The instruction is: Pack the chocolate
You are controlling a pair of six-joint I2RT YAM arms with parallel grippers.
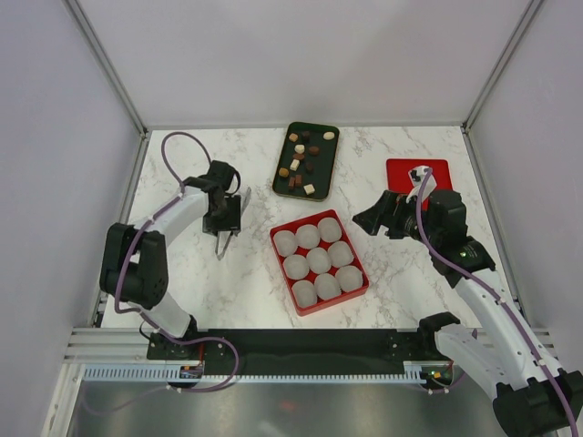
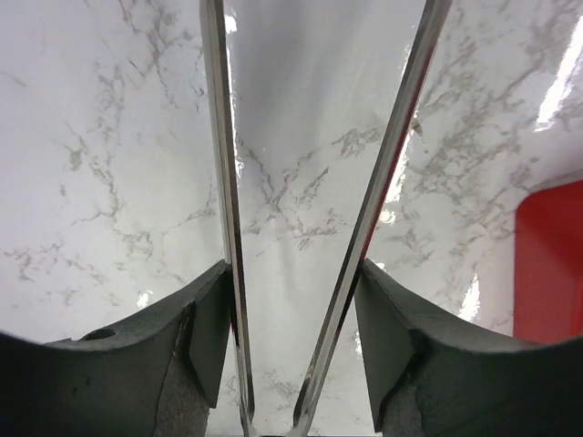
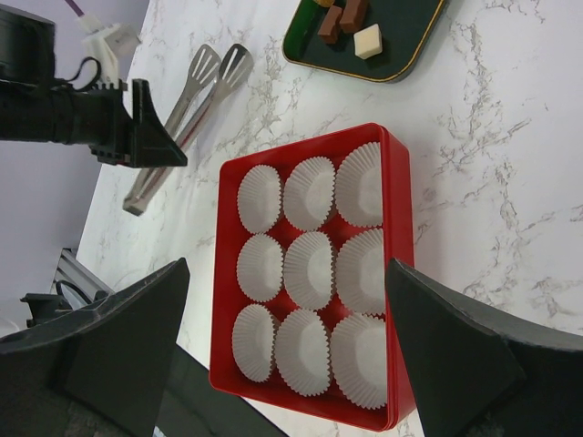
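Two arms work over the marble tabletop [image 1: 237, 291], which carries one dark tray, one red box, one red lid and one pair of metal tongs. The dark tray [image 1: 325, 159] sits at the far middle and holds all of the chocolate [image 1: 294, 165]: about a dozen tiny pieces in dark brown, tan and cream-white, loosely scattered, though a few lie too close together for an exact count. Nearer the arms, apart from the tray, the red box [image 3: 401, 228] holds nine white pleated paper cups [image 3: 310, 269] in three rows of three, their rims touching, each showing only its own white inside. The red lid [image 1: 437, 168] lies flat at the far right, partly hidden by the right arm's cable. Left of the box, the left tool [image 1: 226, 221] reaches down onto the metal tongs [image 3: 206, 66], one finger against the outer side of each arm, pinching them; the tongs' arms stand spread, their flat tips pointing toward the far edge. The right tool [image 1: 367, 218] hangs just right of the box with its fingers spread wide, holding nothing.
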